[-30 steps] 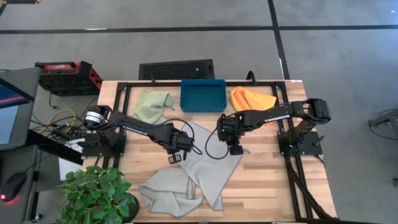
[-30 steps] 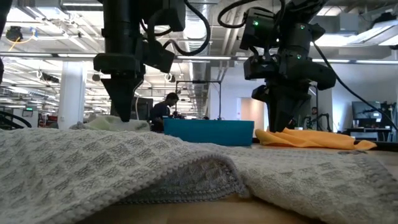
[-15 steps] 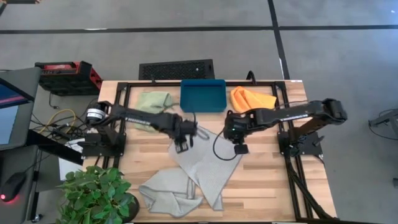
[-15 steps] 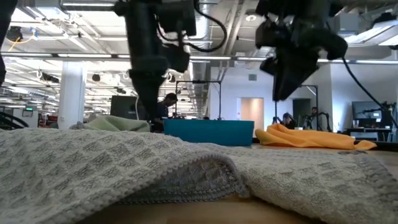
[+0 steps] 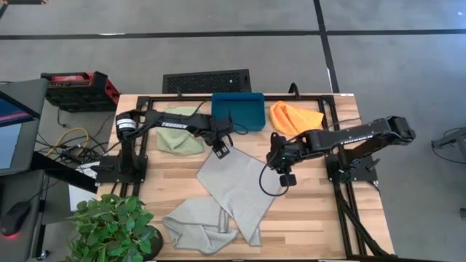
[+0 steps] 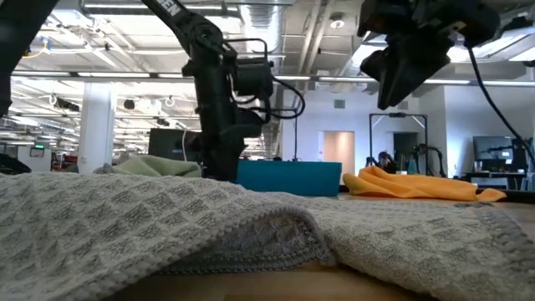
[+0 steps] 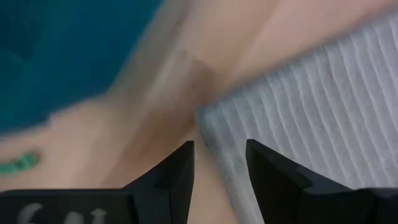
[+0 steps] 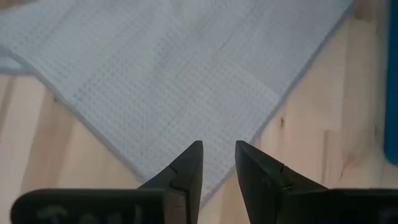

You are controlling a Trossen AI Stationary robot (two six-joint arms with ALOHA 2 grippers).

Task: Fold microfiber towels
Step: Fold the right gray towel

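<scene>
A pale grey microfiber towel (image 5: 237, 185) lies spread flat at mid-table, and its near part rests on a second, crumpled grey towel (image 5: 193, 225). My left gripper (image 5: 220, 149) is open and points down, its fingers on either side of the flat towel's far corner (image 7: 208, 118); I see no touch. My right gripper (image 5: 286, 177) is open and raised beside the towel's right edge (image 8: 292, 81), with nothing between its fingers. A light green towel (image 5: 178, 131) lies under the left arm. An orange towel (image 5: 295, 115) lies at the far right.
A teal tray (image 5: 237, 110) stands at the far edge between the green and orange towels, just beyond my left gripper. A potted plant (image 5: 113, 225) overhangs the near left corner. Bare wood (image 5: 320, 218) shows at the near right.
My left gripper has swept from the left edge of the grey towel toward the table's far edge, to the towel's far corner beside the tray. My right gripper has risen off the towel and drifted slightly toward the right edge. The towel stays flat.
</scene>
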